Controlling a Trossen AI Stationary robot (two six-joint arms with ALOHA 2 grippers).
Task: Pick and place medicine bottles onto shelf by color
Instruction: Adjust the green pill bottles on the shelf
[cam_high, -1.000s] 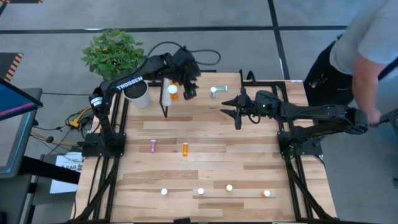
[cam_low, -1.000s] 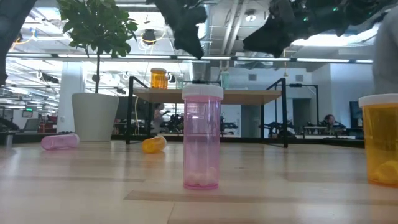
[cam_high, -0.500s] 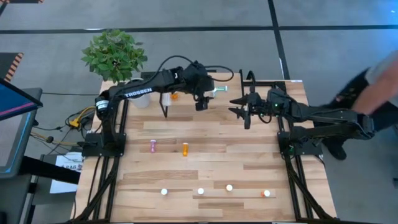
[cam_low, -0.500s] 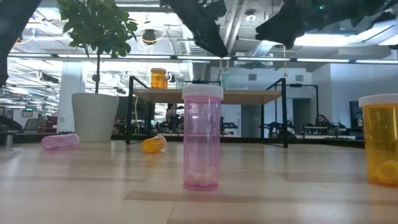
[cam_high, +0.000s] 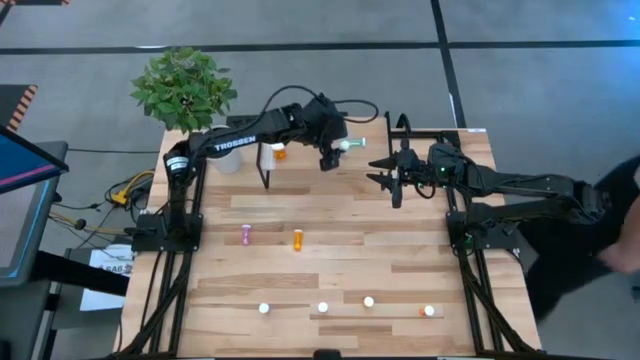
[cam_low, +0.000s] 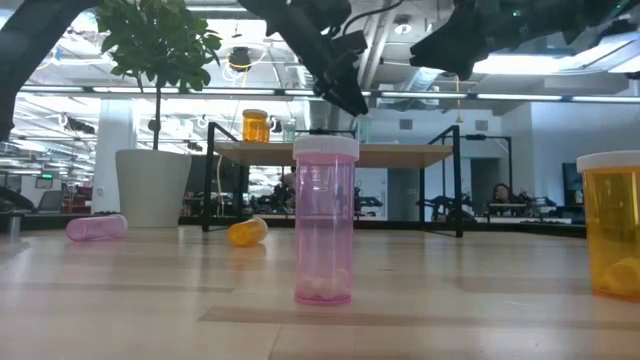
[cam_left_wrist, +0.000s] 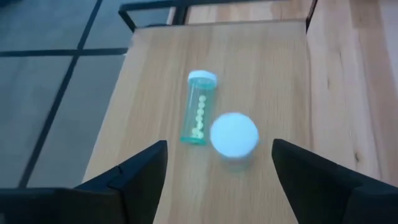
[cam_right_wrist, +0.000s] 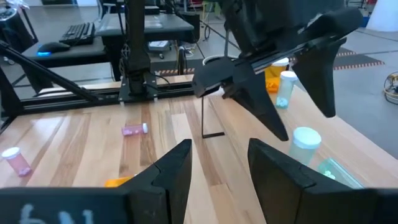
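Observation:
My left gripper (cam_high: 328, 160) hangs open over the shelf (cam_left_wrist: 267, 62) at the table's far side. Below it an upright pale teal bottle, seen by its white cap (cam_left_wrist: 234, 134), stands between and beyond the fingers, untouched. A second teal bottle (cam_left_wrist: 198, 109) lies on its side beside it. Farther left on the shelf stand an orange bottle (cam_high: 280, 152) and a teal one (cam_high: 268, 156). My right gripper (cam_high: 388, 180) hovers open near the shelf's right part with nothing in it.
On the table lie a pink bottle (cam_high: 246, 235) and an orange one (cam_high: 297, 239). Several bottles stand along the near edge, among them a pink one (cam_low: 325, 220) and an orange one (cam_high: 428, 311). A potted plant (cam_high: 185, 85) stands at the far left corner.
My left gripper has gone from beside the orange bottle toward the table's right along the shelf and sunk toward the teal bottles. My right gripper has drawn back a little toward the right edge. The bottles have stayed where they were.

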